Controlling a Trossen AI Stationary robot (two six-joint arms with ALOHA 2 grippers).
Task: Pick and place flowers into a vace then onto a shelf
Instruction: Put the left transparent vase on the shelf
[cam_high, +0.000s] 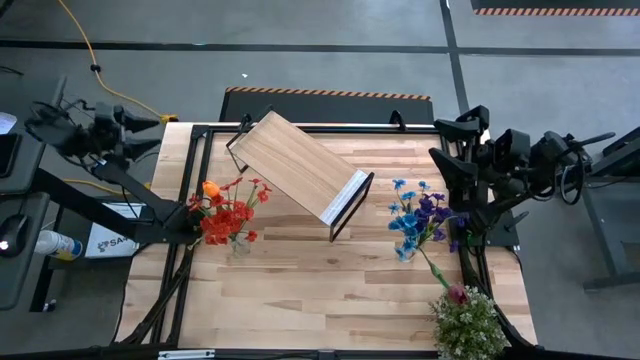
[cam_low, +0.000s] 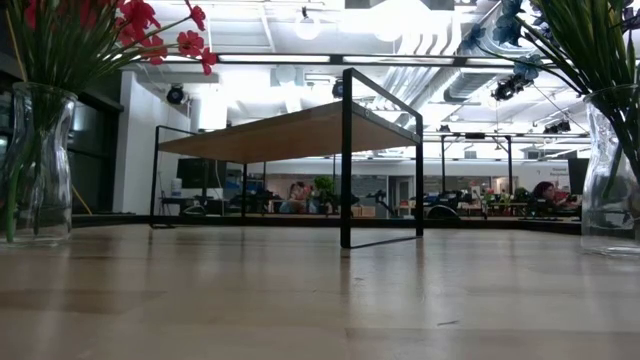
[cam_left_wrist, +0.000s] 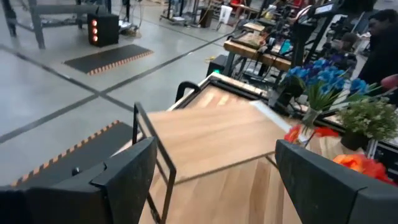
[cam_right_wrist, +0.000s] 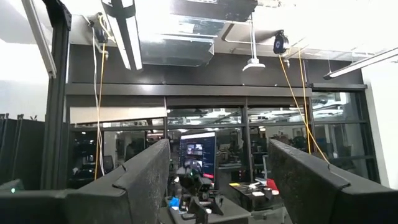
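Left gripper spread wide, empty, in motion off the table's left edge; right gripper likewise open, empty, raised at the right edge. Shelf stands mid-table, angled; red and orange flowers left of it, blue and purple flowers right, both bunches in glass vases.

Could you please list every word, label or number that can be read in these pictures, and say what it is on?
"SA": start of a cut-off word on a white label beside the table's left edge, partly hidden by the left arm.
Monitor in the room behind: content too small to read.
Nothing else carries legible text.
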